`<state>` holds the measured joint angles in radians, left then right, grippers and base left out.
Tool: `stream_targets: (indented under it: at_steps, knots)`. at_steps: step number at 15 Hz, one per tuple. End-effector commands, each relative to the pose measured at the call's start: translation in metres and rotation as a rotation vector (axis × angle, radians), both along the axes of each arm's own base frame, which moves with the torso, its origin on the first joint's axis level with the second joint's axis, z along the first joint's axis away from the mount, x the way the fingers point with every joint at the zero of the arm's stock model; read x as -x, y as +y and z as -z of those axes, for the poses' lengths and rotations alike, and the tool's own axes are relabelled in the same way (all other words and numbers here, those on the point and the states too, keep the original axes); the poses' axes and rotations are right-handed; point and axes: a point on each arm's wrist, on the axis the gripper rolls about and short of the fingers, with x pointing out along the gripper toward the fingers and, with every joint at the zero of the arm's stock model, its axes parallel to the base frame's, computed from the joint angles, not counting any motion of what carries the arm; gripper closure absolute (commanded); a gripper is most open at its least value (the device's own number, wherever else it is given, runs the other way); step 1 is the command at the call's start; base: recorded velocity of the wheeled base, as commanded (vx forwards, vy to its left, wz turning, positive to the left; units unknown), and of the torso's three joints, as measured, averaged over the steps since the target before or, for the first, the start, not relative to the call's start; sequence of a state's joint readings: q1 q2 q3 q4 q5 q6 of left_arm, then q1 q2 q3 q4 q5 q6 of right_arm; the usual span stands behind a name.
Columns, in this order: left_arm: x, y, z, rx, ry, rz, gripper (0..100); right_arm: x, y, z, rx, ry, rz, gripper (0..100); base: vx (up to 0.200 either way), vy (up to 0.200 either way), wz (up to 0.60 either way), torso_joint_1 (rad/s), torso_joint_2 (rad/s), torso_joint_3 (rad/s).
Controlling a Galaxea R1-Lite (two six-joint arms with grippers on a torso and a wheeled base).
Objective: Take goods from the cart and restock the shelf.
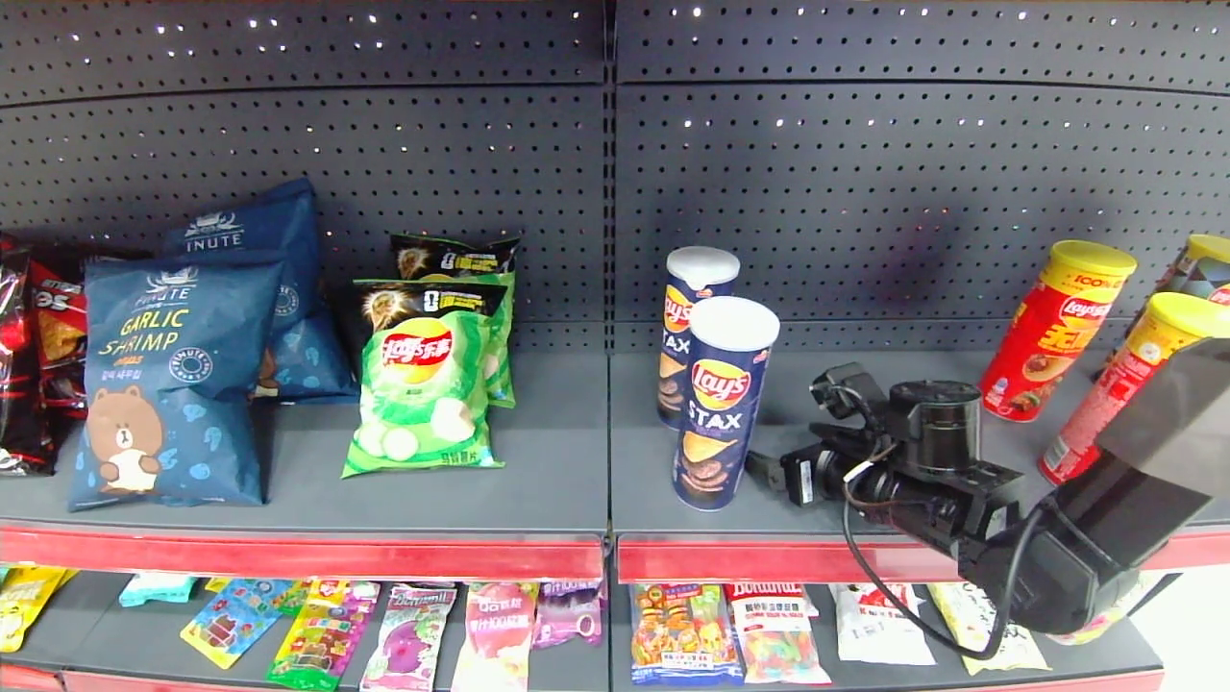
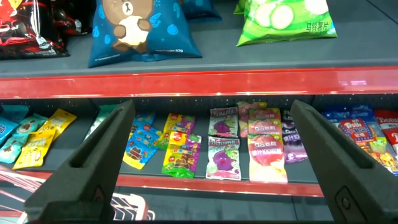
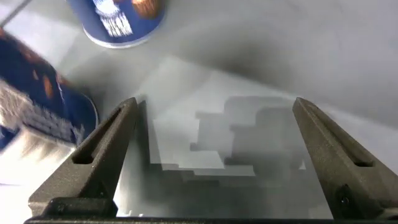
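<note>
While shelf (image 1: 384, 500) already carried stock, R gripper (image 1: 802, 432) hung low over it, wide open, empty, just beside blue can (image 1: 721, 404), upright nr front edge. L gripper (image 2: 211, 106) wide open too, empty. Judged best: back R out straight, slow, w/o clipping can.

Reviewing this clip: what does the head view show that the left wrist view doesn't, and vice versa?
Head view adds: two blue chip cans and red cans with yellow lids on the upper shelf, with the right gripper beside the front one. Left wrist view adds: the left gripper, jaws wide apart, facing the candy packs. Shared: the blue bear bag, the green chip bag, the red shelf edge and those candy packs.
</note>
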<state>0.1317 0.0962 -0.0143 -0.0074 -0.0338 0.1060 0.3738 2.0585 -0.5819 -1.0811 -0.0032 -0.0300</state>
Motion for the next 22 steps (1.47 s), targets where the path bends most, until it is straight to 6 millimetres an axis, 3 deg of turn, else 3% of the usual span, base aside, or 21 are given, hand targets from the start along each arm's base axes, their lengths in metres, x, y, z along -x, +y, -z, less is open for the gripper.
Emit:
stream_targets:
  at_steps: [1,7,16,22]
  knots:
    - [0.0,0.0,0.0,0.0,0.001,0.0,0,0.009,-0.008,-0.004,0.001,0.006,0.005,0,0.0,0.0,0.0,0.0,0.0,0.0]
    - [0.0,0.0,0.0,0.0,0.001,0.0,0,0.038,-0.007,-0.021,-0.02,-0.006,-0.062,0,0.0,0.0,0.0,0.0,0.0,0.0]
    - [0.0,0.0,0.0,0.0,0.001,0.0,0,0.088,0.028,-0.057,-0.078,-0.11,-0.257,0,0.0,0.0,0.0,0.0,0.0,0.0]
    - [0.0,0.0,0.0,0.0,-0.001,0.0,0,0.076,0.039,-0.074,-0.101,-0.186,-0.217,0,0.0,0.0,0.0,0.0,0.0,0.0]
